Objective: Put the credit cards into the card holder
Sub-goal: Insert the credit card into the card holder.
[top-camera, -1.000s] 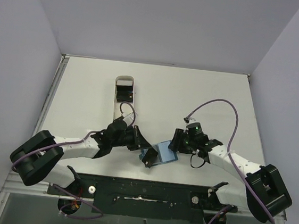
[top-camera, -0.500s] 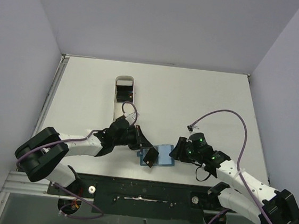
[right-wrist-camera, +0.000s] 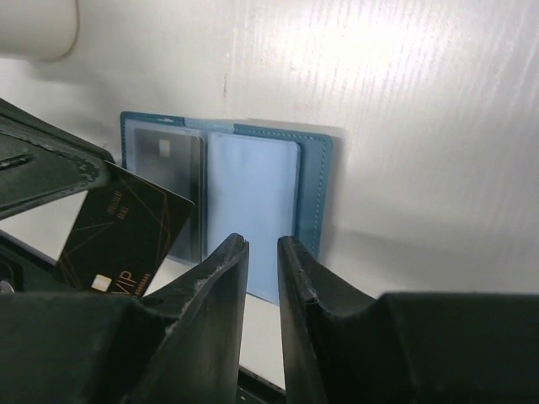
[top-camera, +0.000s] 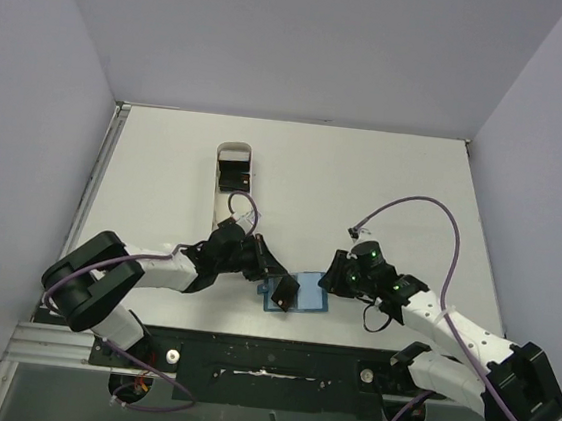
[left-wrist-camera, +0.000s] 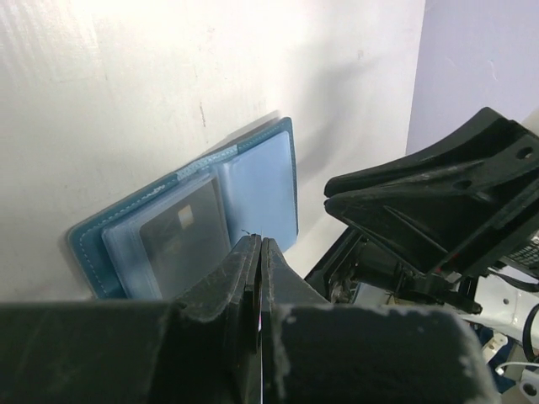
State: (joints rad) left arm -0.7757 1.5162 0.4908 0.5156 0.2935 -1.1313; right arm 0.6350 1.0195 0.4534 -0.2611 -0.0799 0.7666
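The teal-blue card holder (top-camera: 308,293) lies open on the table between the two arms. One dark credit card (left-wrist-camera: 181,240) sits behind the clear sleeve of one panel; the other panel (right-wrist-camera: 253,194) is bare. My left gripper (top-camera: 272,278) is shut on a black credit card (right-wrist-camera: 126,240) with gold lettering, tilted over the holder's near left corner. In the left wrist view that card shows only edge-on between the pressed fingers (left-wrist-camera: 244,269). My right gripper (right-wrist-camera: 263,244) hovers at the holder's right side, its jaws a narrow gap apart with nothing between them.
A long white oval-ended tray (top-camera: 223,202) lies at the back left of centre, with more black cards (top-camera: 234,175) in its far end. The black base rail (top-camera: 265,360) runs along the near table edge. Purple cables loop above both arms.
The right arm's rear links swung toward the near right, while its gripper stayed by the holder's right edge and its jaws narrowed. The left gripper and its card barely moved.
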